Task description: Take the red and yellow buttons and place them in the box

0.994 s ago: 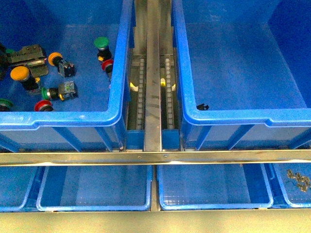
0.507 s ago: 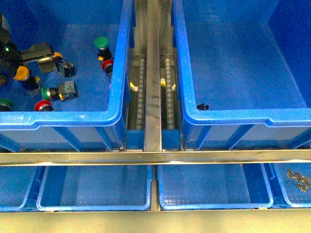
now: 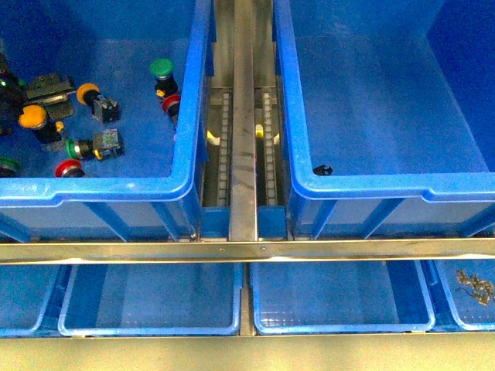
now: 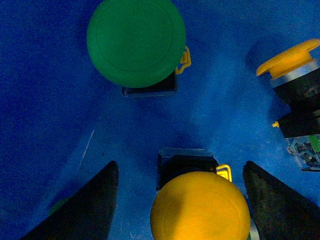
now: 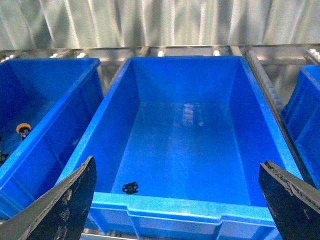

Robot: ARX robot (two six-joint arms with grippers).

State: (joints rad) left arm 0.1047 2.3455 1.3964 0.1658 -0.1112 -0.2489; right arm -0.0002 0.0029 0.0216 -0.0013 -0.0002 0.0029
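In the left crate lie a yellow button, an orange-yellow one and two red buttons. My left gripper hangs open just over the yellow button. Its dark fingers stand on either side of the cap without touching it. The orange-yellow button lies off to one side. The box is the big crate on the right. My right gripper is open above the box's front rim and holds nothing.
Green-capped buttons lie among the others. A small black piece sits in the box's near left corner. A metal roller rail runs between the crates. Shallow blue trays line the front, and one holds small metal parts.
My left gripper swung right over the orange-yellow button half a second ago and has come back left, above the yellow button. The buttons have stayed put.
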